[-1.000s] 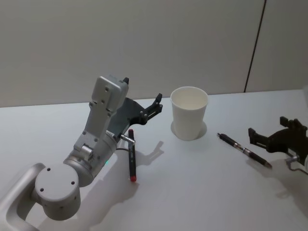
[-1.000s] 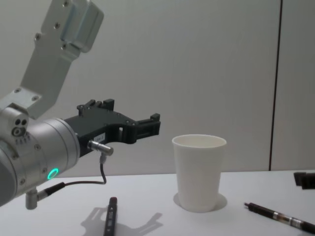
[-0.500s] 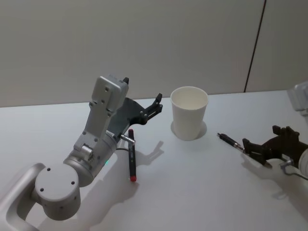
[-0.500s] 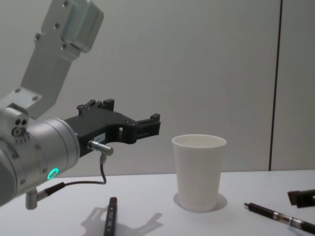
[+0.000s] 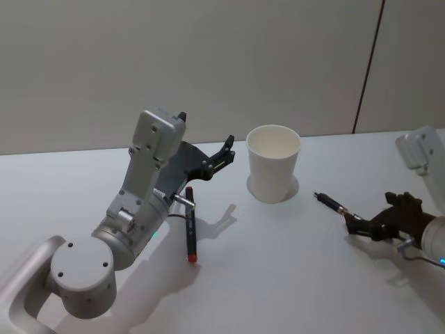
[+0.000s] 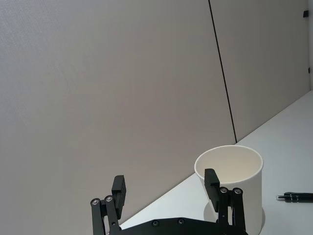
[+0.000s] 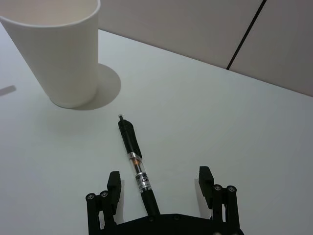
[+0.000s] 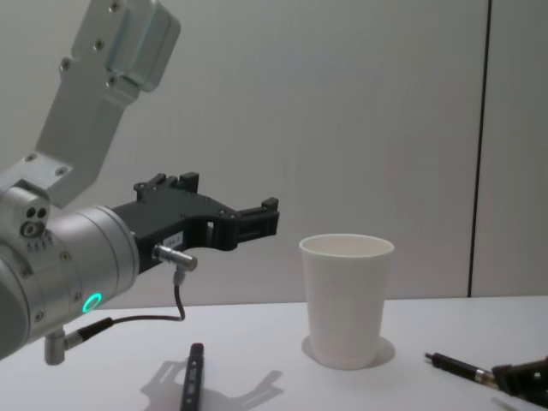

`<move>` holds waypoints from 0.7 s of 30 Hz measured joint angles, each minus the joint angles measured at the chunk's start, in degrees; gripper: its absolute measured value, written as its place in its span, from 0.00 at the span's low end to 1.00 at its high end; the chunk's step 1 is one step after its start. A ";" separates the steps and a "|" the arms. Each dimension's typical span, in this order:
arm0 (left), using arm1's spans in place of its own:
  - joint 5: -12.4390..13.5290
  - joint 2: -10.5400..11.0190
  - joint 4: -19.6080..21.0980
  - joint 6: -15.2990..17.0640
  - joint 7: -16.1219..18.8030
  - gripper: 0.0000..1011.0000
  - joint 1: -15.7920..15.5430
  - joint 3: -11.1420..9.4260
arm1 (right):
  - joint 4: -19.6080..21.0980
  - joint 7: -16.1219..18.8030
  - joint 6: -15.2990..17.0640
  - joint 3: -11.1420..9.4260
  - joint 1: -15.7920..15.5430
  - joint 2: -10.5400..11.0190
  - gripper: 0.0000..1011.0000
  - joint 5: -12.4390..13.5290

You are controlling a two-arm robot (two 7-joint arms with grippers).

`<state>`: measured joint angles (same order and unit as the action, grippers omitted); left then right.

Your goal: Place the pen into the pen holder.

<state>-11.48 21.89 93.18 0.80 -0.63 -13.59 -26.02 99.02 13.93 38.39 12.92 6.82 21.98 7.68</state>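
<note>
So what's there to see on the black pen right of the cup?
The pen is slim and black, seemingly plastic, with a clear middle band showing orange. It lies flat on the white table, clicker end toward the cup, apart from it. The open jaws of the right gripper straddle its writing end, not gripping.

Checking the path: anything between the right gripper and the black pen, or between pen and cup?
Nothing visible. The open right gripper straddles the black pen; bare table separates pen and pen holder. Left gripper hovers left of it.

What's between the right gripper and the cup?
The black pen, writing end inside the open right gripper; bare table from its clicker end to the cup. Right wrist view shows it.
</note>
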 joint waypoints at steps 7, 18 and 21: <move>0.00 0.00 0.00 0.00 0.00 0.99 0.00 0.00 | -1.81 0.83 -0.65 0.83 0.92 -0.80 0.99 -1.65; 0.00 0.00 0.00 0.00 0.00 0.99 0.00 0.00 | -4.94 0.95 -2.71 1.98 2.42 -2.56 0.99 -3.44; 0.00 0.00 0.00 0.00 0.00 0.99 0.00 0.00 | -5.62 0.73 -3.19 2.19 2.71 -2.99 0.99 -3.63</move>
<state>-11.48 21.89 93.18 0.80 -0.63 -13.59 -26.02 93.40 14.65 35.20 15.10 9.54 18.99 4.05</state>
